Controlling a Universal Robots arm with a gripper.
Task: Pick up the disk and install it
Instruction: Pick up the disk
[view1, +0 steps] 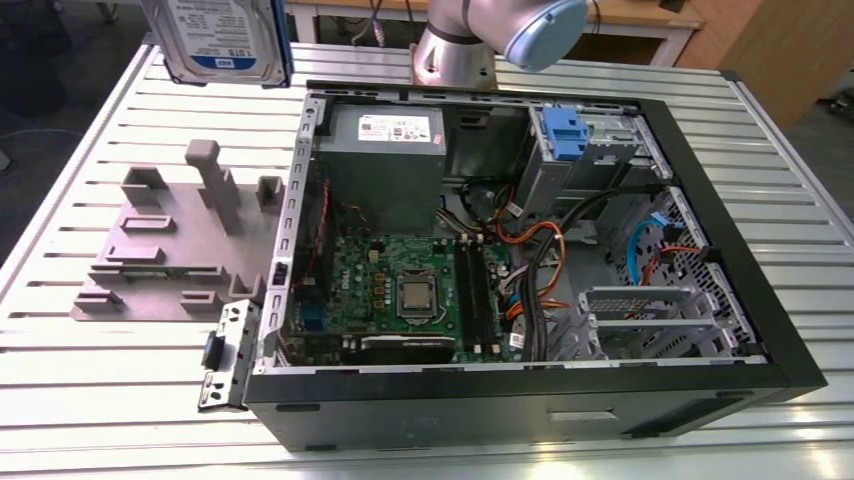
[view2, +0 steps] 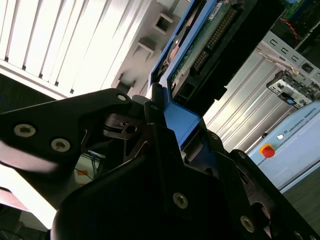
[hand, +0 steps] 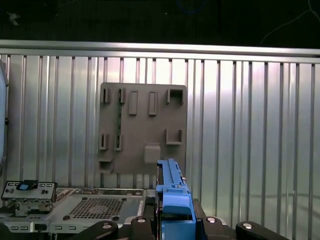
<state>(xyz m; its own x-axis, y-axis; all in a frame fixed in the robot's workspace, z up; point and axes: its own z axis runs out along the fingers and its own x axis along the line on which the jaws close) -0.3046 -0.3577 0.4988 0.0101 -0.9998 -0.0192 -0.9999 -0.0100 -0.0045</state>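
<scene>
The disk (view1: 220, 40), silver-grey with a white-and-blue label and a blue carrier, hangs high above the table's far corner on the exterior view's left, well clear of the open computer case (view1: 747, 290). In the second wrist view my gripper (view2: 182, 122) is shut on the disk's blue carrier (view2: 187, 117), and the drive's circuit-board side (view2: 205, 40) extends away beyond the fingers. In the first wrist view the disk (hand: 172, 192) shows edge-on, standing up between the black fingers (hand: 137, 223) of the gripper (hand: 174, 220).
The case lies open on a slatted metal table (view1: 107, 390), showing a motherboard (view1: 400, 285), a grey power supply (view1: 387, 130), a blue drive-bay latch (view1: 561, 135) and a metal cage (view1: 641, 320). A grey fixture plate (view1: 167, 245) stands beside it. The arm's base (view1: 454, 55) rises behind.
</scene>
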